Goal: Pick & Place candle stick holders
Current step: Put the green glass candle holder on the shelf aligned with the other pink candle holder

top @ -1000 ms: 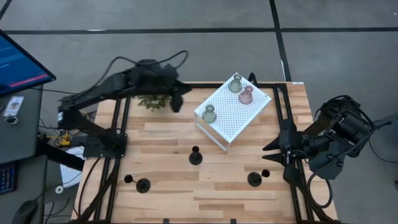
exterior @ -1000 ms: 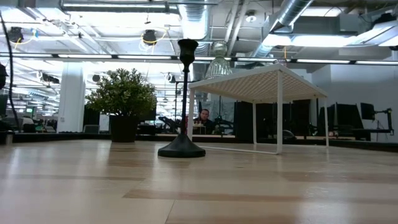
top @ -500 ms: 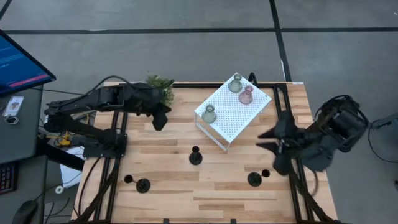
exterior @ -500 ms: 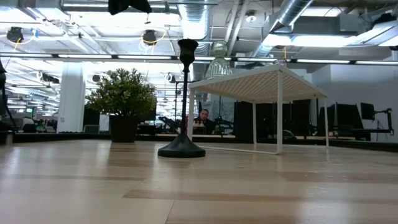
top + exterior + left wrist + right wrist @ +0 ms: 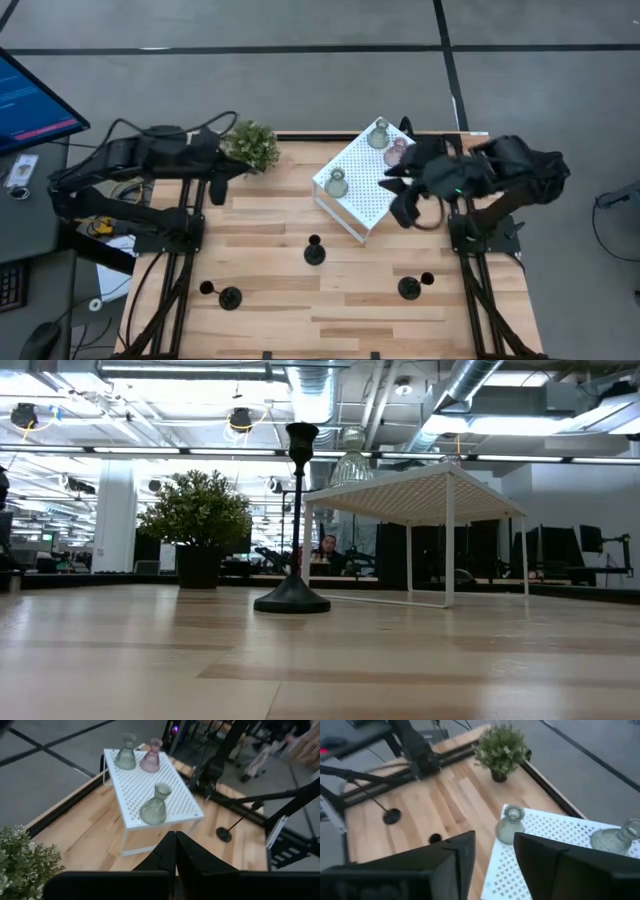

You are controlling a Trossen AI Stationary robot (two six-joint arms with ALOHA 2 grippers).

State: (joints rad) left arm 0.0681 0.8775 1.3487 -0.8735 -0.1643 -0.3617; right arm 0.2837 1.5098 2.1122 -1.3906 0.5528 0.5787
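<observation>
Right pincer [image 5: 400, 195] is over the right half of the white perforated box [image 5: 372, 190], fingers only about a third open with nothing between them, per its wrist view. Left pincer [image 5: 175, 851] is pinched closed on nothing, still moving at the far-left tabletop [image 5: 270, 300] edge beside the potted plant [image 5: 250, 146].

Holders:
- Three glass ones on top of the box: greenish-grey [image 5: 336, 183] at its near-left end, second greenish-grey [image 5: 378, 134] at the far end, pink one [image 5: 396, 152] just beside that, partly hidden under the right arm.
- Three black ones on the tabletop: centre [image 5: 314, 250], near-left [image 5: 229, 297], near-right [image 5: 408, 288].

Judgement: right arm is lining up on a glass holder on the box, probably the greenish-grey one at the near-left end, though I can't tell for sure from overhead.

For a clean pick:
- Keep the fingers open until they straddle the narrow neck above the bulb, then close there; the bulb itself looks slippery and too wide.
- Come straight down. The pink and far greenish-grey holders stand close together, so a sideways approach risks knocking them.
- Lift vertically before traversing, clear of the box edge.
- Left arm stays by the plant, out of the path.
</observation>
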